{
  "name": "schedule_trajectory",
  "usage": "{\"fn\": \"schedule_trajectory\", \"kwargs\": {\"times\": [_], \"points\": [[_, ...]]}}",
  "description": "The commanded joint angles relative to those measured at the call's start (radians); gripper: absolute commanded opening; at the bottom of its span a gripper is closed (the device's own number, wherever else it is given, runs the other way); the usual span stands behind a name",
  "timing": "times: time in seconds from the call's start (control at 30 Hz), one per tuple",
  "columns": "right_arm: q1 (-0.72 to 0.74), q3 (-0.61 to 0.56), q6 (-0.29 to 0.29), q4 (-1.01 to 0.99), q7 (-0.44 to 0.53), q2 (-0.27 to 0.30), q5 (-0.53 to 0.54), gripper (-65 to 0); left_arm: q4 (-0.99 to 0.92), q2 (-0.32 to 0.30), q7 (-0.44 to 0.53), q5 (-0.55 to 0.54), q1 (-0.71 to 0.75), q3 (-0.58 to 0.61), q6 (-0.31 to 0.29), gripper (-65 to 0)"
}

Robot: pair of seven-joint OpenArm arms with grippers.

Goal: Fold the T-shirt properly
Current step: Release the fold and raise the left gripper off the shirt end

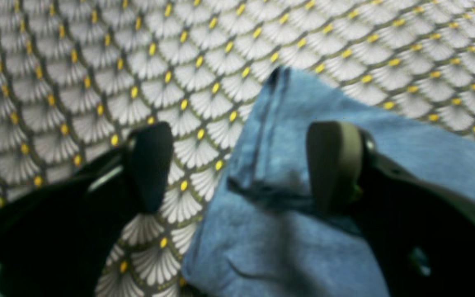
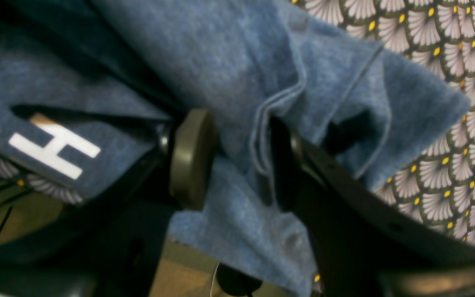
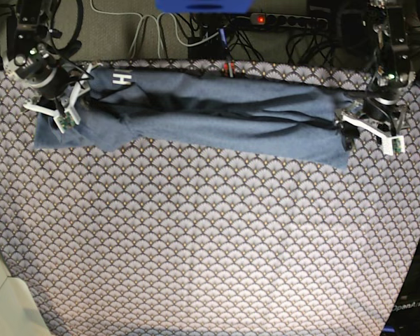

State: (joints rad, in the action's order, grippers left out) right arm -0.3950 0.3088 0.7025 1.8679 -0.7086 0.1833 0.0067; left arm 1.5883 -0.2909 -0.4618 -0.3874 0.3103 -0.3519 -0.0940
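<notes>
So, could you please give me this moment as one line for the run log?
stage: fold laid | T-shirt: long band across cloth | left gripper: open, off shirt | right gripper: jaws apart, fabric between

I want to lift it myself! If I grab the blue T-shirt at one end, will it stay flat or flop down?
It would probably flop: the T-shirt lies in soft folds and wrinkles. It bunches limply between the right gripper, so it likely sags and stretches. It looks light, and probably drags across the patterned cloth rather than sliding.

left gripper (image 1: 241, 167) jaws apart | T-shirt (image 1: 303, 231) corner between, unheld
</notes>
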Motion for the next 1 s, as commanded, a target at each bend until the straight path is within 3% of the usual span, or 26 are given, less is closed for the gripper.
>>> {"fn": "schedule_trajectory", "kwargs": {"times": [0.0,0.27,0.97], "points": [[0.001,0.003,-0.004,0.016,0.017,0.012,0.008,-38.7,-0.006,-0.012,0.022,-0.011,-0.015,-0.006,0.003,-14.1],[0.001,0.003,-0.004,0.016,0.017,0.012,0.008,-38.7,-0.098,0.002,0.022,-0.012,-0.061,0.000,0.003,-14.0],[0.006,0.003,-0.004,0.016,0.017,0.014,0.008,-38.7,-0.128,0.035,-0.036,-0.012,-0.053,0.047,0.003,-15.4]]}}
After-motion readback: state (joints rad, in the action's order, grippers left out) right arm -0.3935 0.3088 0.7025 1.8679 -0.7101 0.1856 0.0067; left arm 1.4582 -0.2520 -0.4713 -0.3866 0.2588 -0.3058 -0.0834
